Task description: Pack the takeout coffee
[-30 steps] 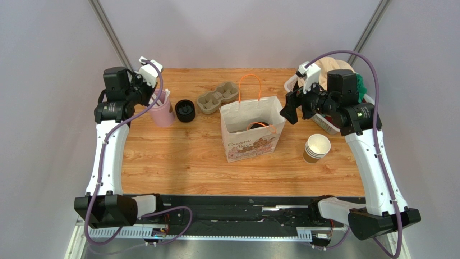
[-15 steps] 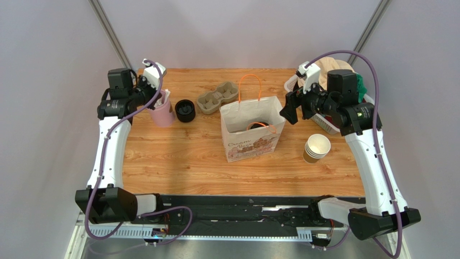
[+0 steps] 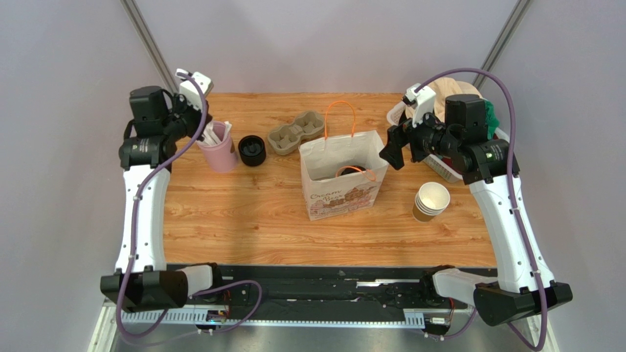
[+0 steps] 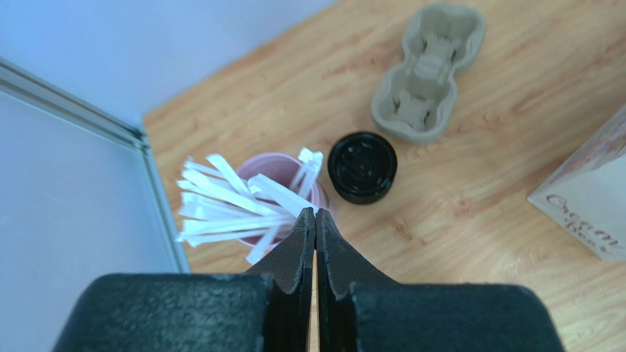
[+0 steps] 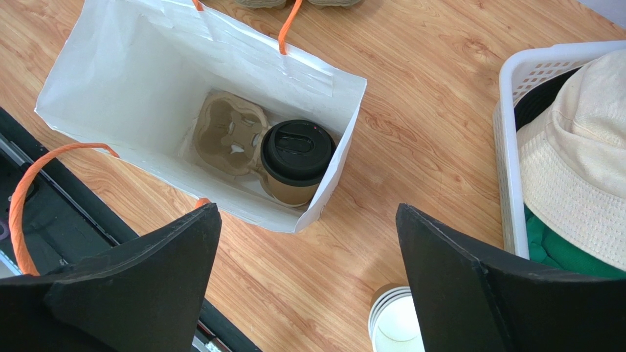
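Takeout coffee [image 5: 297, 158] upright inside paper bag [image 5: 132, 81] mid-tabletop, seated in pulp tray [image 5: 228, 136], base hidden — only its top shows, right gripper [image 5: 305, 213] spread wide above bag, empty, left gripper [image 4: 315, 220] pressed together over pink cup [image 4: 273, 161], far-left corner.

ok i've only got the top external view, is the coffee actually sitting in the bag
observer: yes, the lidded coffee cup stands upright in a pulp carrier at the bottom of the paper bag
operator: anything gripped on the right
observer: no, the right hand is open and empty
operator: and the left
observer: the left hand is shut, tips by the white strips in the pink cup; whether one is pinched, i can't tell
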{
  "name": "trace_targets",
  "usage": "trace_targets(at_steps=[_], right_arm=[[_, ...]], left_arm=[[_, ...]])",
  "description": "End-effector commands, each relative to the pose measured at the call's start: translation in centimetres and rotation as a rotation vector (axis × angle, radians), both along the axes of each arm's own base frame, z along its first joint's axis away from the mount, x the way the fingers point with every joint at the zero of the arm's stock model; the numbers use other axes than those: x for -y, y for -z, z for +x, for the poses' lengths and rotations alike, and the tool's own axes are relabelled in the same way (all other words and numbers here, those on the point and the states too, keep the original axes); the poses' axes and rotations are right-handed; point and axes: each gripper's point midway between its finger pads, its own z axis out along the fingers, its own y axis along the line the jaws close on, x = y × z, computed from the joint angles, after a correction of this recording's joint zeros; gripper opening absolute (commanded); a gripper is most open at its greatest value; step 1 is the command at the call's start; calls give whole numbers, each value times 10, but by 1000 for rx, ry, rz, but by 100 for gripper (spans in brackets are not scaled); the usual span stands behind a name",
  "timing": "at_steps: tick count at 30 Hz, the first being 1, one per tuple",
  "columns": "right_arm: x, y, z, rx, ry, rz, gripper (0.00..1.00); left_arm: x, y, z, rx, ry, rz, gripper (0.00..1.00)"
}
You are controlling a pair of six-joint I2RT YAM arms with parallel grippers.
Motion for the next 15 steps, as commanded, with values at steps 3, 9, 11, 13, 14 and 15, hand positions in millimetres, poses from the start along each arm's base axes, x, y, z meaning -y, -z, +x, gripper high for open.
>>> trace_targets(at_steps=[3, 9, 11, 13, 14, 15], right_arm=[[2, 7, 15, 6, 18, -5, 99], [7, 12, 27, 7, 35, 2, 99], [12, 16, 31, 2, 47, 2, 99], [13, 20, 32, -9, 48, 7, 99], [16, 21, 35, -9, 56, 9, 99], [20, 28, 37, -22, 66, 15, 99]], left_arm=[[15, -122, -50, 325, 25, -54, 0], [77, -152, -91, 290, 346, -254, 0], [92, -156, -98, 257, 420, -314, 0], [113, -162, -112, 230, 529, -360, 0], [119, -165, -117, 223, 564, -373, 0], [136, -168, -131, 184, 672, -419, 0]])
